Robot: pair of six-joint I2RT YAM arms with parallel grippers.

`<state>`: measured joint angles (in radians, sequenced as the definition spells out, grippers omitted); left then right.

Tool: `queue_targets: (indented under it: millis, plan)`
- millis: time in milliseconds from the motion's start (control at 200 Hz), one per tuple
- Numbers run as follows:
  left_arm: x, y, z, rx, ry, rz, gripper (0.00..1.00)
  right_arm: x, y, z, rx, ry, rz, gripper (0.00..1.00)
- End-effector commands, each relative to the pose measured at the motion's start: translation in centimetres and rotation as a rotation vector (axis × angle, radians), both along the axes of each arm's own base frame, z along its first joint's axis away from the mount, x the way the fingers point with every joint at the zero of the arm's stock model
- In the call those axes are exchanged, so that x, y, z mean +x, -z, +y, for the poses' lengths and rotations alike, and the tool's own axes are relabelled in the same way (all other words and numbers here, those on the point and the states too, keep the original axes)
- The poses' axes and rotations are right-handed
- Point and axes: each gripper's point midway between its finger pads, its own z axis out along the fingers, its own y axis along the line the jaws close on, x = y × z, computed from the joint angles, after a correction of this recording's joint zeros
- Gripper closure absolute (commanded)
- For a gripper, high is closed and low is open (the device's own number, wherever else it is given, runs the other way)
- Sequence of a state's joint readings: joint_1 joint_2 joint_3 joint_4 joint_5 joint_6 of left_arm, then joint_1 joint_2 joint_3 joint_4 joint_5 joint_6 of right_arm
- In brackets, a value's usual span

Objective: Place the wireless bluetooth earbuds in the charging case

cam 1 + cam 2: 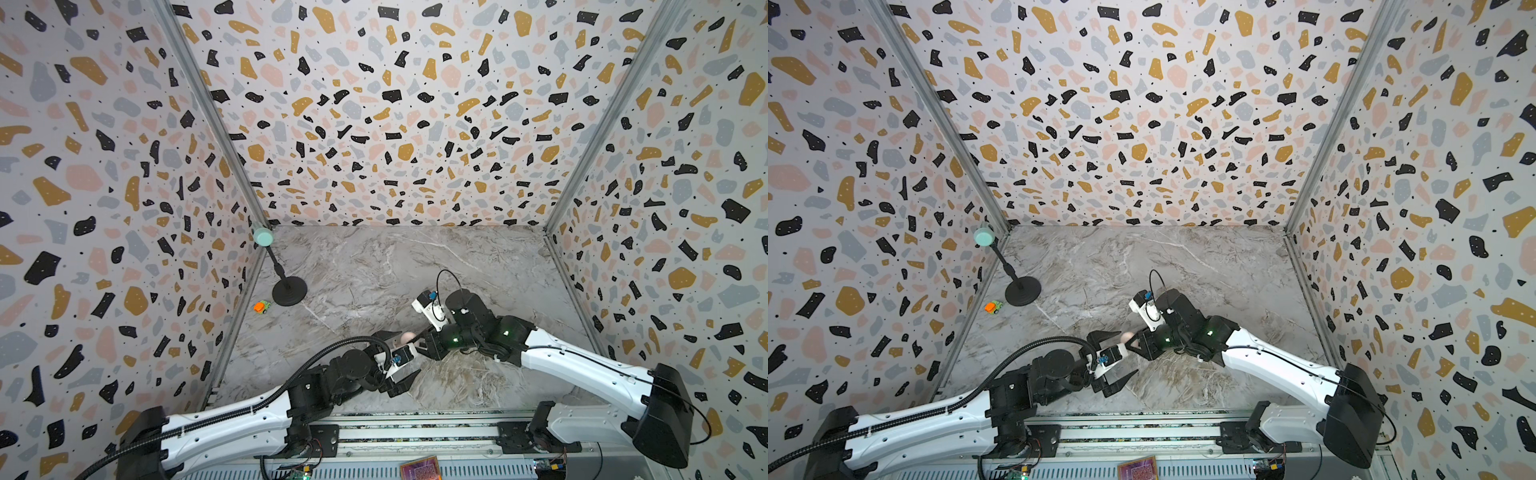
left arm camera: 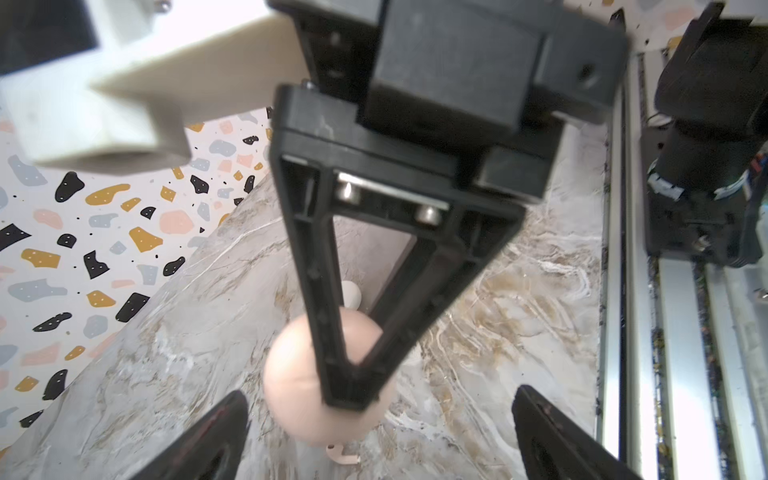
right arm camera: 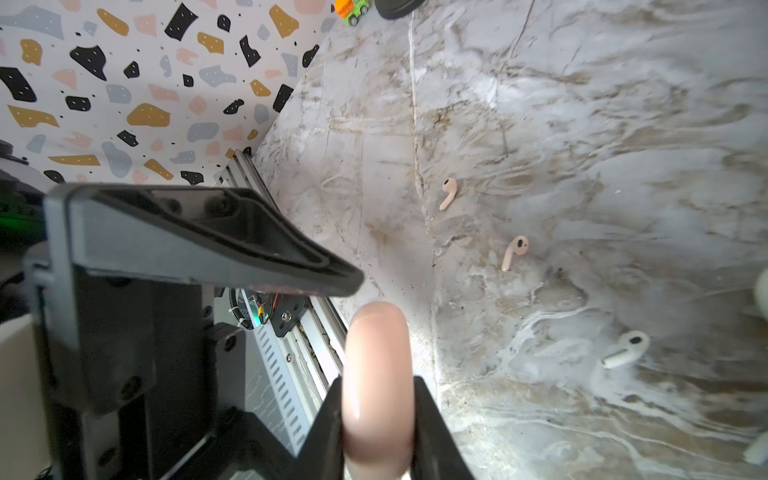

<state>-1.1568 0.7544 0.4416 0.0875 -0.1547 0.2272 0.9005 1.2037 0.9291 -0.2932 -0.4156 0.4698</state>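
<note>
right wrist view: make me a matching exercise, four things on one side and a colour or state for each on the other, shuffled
Things: 1 right gripper; 2 case; 3 toy car; 4 white earbud.
States: a orange and green; b loose on the table; c shut on the case; d pink, held edge-on.
Pairs: 1-c; 2-d; 3-a; 4-b.

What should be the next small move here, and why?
Probably the left gripper should close gently on the free edge of the pink case to open its lid. The right gripper clamps the case, which looks shut; the left jaws stand wide and empty beside it, and the earbuds lie loose on the table.
</note>
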Motion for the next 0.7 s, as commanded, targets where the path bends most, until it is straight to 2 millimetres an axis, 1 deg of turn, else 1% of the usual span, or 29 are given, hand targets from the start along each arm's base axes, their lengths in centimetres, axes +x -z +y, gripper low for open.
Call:
queue_targets:
  millis: [0, 45, 105, 200, 310, 460, 536, 621, 696]
  plan:
    - [-1.0, -5.0, -0.1, -0.152, 0.022, 0.068, 0.00, 0.1, -2.8, -1.6, 0.017, -0.028, -0.077, 1.00]
    - [-1.2, -5.8, 0.3, -0.183, 0.003, 0.122, 0.00, 0.2, -3.1, -2.1, 0.016, -0.030, -0.087, 1.00]
    - [-1.2, -6.2, 0.8, -0.181, -0.026, 0.187, 0.00, 0.0, -3.6, -2.6, 0.020, -0.047, -0.104, 1.00]
    - [-2.6, -6.6, 1.0, -0.164, 0.022, 0.260, 0.00, -1.0, -4.2, -2.9, 0.037, -0.104, -0.129, 1.00]
    - [-3.8, -7.5, 0.7, -0.219, 0.086, 0.351, 0.00, -2.2, -5.0, -3.1, 0.065, -0.170, -0.154, 1.00]
    - [-4.7, -7.1, 0.1, -0.258, 0.216, 0.538, 0.00, -4.0, -5.6, -3.3, 0.096, -0.269, -0.186, 1.00]
    - [-4.5, -6.8, 0.2, -0.274, 0.263, 0.623, 0.02, -4.8, -5.8, -3.4, 0.116, -0.316, -0.199, 1.00]
    - [-4.4, -7.2, 0.0, -0.299, 0.299, 0.642, 0.05, -5.3, -6.2, -3.4, 0.140, -0.337, -0.209, 1.00]
    - [-4.4, -6.9, -0.3, -0.288, 0.315, 0.641, 0.06, -5.9, -6.5, -3.3, 0.166, -0.370, -0.202, 1.00]
